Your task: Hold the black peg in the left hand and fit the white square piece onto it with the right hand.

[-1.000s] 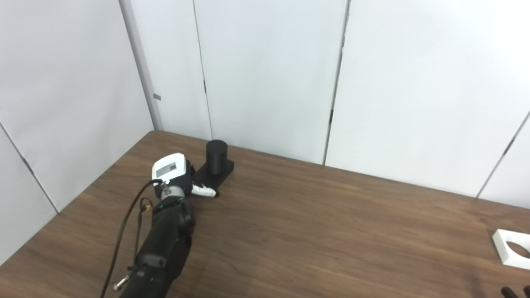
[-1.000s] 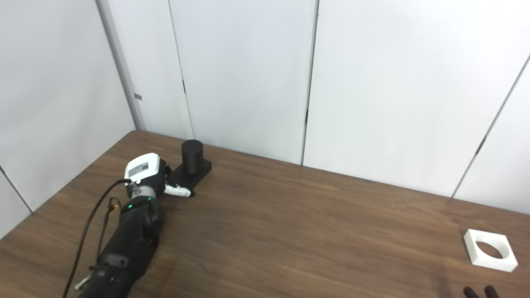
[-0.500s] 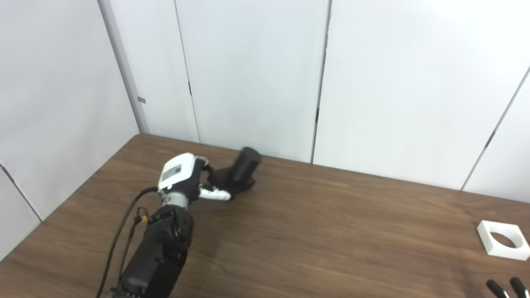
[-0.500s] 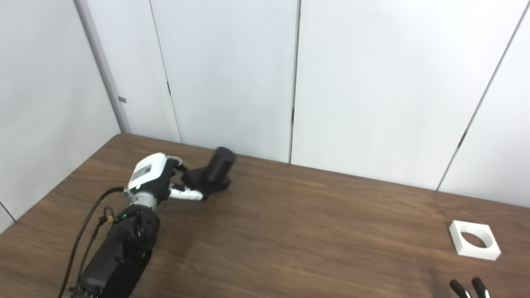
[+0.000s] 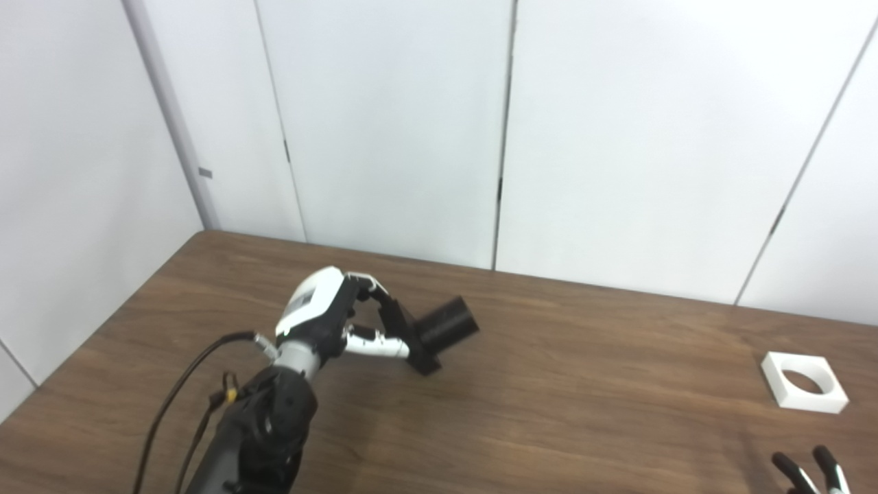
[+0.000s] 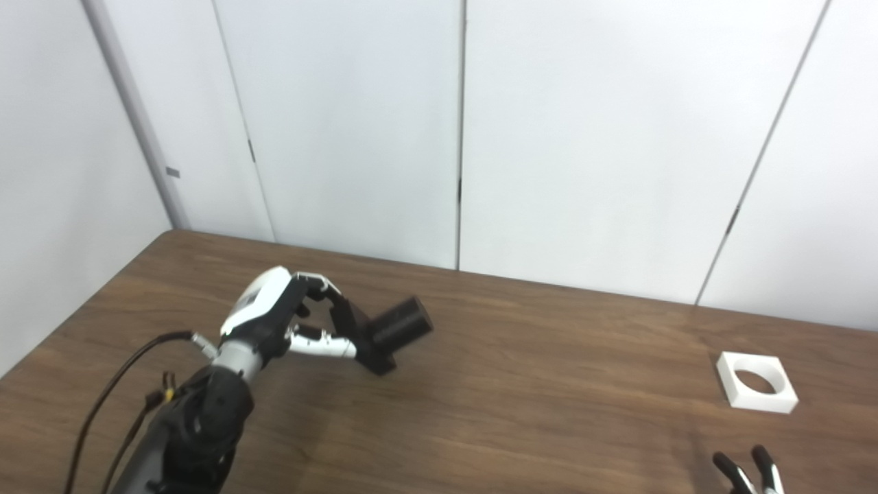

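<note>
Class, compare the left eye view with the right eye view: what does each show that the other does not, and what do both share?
Only the left eye view: a dark seam in the left wall, at the left edge; it sets everything further right in the picture.

Only the right eye view: more bare table to the right of the white square piece.

Both: the left hand holding the black peg tilted off the table, the white piece lying flat at far right, and the right hand's fingertips at the bottom edge.

black peg [image 5: 447, 322], white square piece [image 5: 804, 392], dark wood-grain table [image 5: 562, 384]
</note>
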Robot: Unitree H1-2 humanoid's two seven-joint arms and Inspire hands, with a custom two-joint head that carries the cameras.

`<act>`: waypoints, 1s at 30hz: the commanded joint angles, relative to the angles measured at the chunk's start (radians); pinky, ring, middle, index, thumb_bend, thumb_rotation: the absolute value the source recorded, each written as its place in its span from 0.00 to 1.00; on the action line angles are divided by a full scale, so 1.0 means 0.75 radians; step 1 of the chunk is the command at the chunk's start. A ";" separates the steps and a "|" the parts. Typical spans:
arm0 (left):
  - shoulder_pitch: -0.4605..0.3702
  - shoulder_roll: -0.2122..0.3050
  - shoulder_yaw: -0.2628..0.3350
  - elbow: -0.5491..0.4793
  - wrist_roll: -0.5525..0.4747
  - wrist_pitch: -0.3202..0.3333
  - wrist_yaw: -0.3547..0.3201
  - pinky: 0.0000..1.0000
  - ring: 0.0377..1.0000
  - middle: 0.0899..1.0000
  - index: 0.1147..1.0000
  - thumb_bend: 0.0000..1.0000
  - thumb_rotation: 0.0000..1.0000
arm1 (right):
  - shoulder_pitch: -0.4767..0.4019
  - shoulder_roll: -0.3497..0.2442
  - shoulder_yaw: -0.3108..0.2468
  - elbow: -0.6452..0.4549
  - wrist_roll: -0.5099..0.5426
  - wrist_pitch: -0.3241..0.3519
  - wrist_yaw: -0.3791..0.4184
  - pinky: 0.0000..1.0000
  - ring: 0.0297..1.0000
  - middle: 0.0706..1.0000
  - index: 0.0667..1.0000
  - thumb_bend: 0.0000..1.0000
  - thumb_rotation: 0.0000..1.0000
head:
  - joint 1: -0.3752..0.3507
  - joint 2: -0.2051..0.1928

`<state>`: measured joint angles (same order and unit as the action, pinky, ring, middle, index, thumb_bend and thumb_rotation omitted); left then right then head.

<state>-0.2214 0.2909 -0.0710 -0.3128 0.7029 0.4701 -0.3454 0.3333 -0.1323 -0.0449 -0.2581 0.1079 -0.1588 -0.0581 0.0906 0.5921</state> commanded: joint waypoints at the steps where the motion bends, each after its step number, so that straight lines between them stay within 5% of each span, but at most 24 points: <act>1: -0.017 0.016 -0.013 -0.086 -0.050 -0.019 -0.023 0.73 0.82 0.76 0.42 0.50 0.05 | 0.055 0.092 0.022 -0.013 -0.001 0.001 -0.006 1.00 0.98 0.88 1.00 0.55 1.00 | -0.004 0.003; 9: 0.077 0.025 -0.061 -0.170 -0.164 -0.075 -0.045 0.73 0.80 0.75 0.42 0.50 0.05 | 0.055 0.093 0.039 -0.059 -0.007 0.044 -0.011 1.00 0.97 0.89 1.00 0.55 0.99 | -0.040 0.030; 20: 0.188 0.014 -0.094 -0.248 -0.533 -0.163 -0.111 0.81 0.84 0.78 0.42 0.49 0.05 | 0.060 0.095 0.073 -0.124 -0.052 0.110 -0.032 1.00 0.96 0.88 1.00 0.56 1.00 | -0.120 0.085; 30: 0.283 0.077 -0.212 -0.249 -0.519 -0.160 -0.152 0.80 0.85 0.80 0.42 0.50 0.05 | 0.052 0.105 0.100 -0.172 -0.100 0.155 -0.057 1.00 0.95 0.87 1.00 0.55 1.00 | -0.192 0.142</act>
<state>0.0035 0.3279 -0.2280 -0.4734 0.2974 0.3802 -0.4615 0.3515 -0.1299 0.0180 -0.3484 0.0470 -0.0331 -0.0907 -0.0475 0.6933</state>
